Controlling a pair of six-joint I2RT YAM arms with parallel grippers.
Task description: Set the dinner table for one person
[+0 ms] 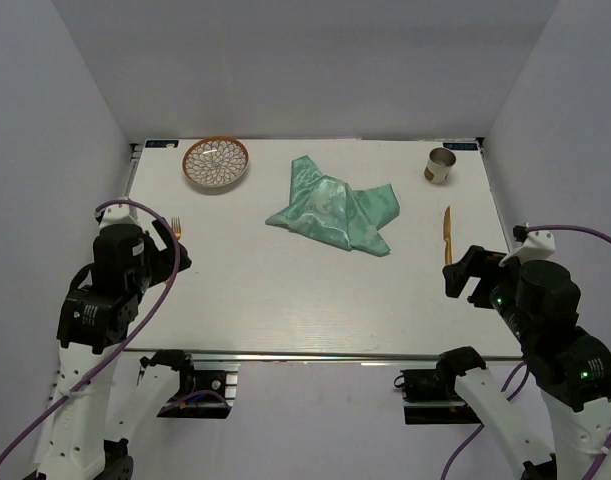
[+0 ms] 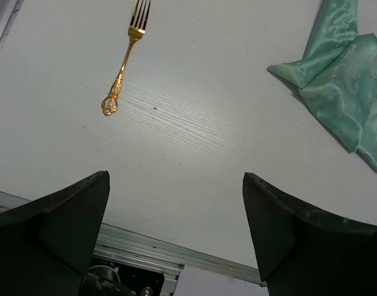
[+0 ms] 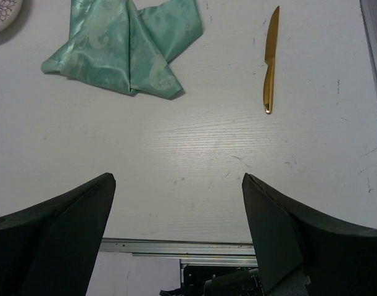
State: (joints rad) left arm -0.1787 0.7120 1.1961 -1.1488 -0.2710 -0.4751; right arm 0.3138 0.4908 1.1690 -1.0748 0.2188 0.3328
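Left fingers (image 2: 65, 222): spread wide, empty, near left.
Right fingers (image 3: 65, 222): spread wide, empty, near right.
Counter (image 1: 285, 300): plate (image 1: 216, 162) far left, fork (image 1: 176, 229) left, crumpled cloth (image 1: 333, 210) centre, knife (image 1: 447, 236) right, cup (image 1: 440, 165) far right.
Progress: apparently nothing arranged yet.

Plate (image 1: 216, 162) left, cloth (image 1: 335, 208) centre, cup (image 1: 439, 165) right, on dinner table (image 1: 285, 300)
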